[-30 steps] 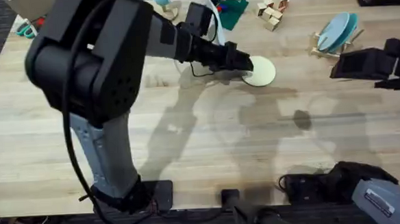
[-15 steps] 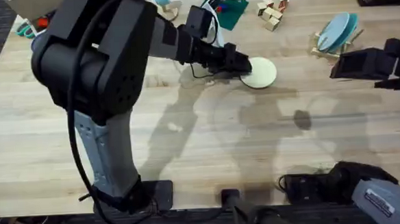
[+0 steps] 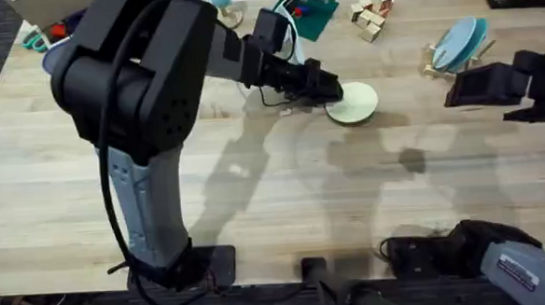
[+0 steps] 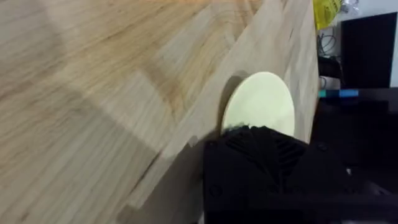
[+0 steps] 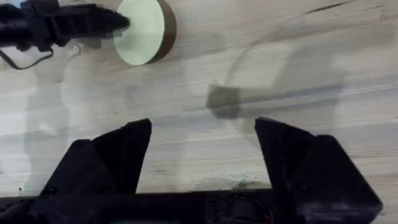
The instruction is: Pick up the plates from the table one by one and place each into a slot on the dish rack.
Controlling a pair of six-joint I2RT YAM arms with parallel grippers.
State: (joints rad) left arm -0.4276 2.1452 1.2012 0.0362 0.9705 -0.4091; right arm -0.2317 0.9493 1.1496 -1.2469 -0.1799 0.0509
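**Left end effector (image 3: 337, 91) grips the cream plate (image 3: 354, 103) at its near rim, ready to lift.**
Your left end effector is clenched on the plate's edge, with the turquoise plate (image 3: 460, 42) already standing in the dish rack (image 3: 436, 62) well off beyond it. Next, you likely need to raise, tilt upright and carry it across bare tabletop (image 3: 284, 199). Your right end effector (image 5: 202, 155) hangs released beside the rack, crowding the approach.

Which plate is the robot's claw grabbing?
The pale cream-yellow round plate, held by the left gripper at mid-table. The turquoise-blue round plate already stands in the small wooden dish rack.
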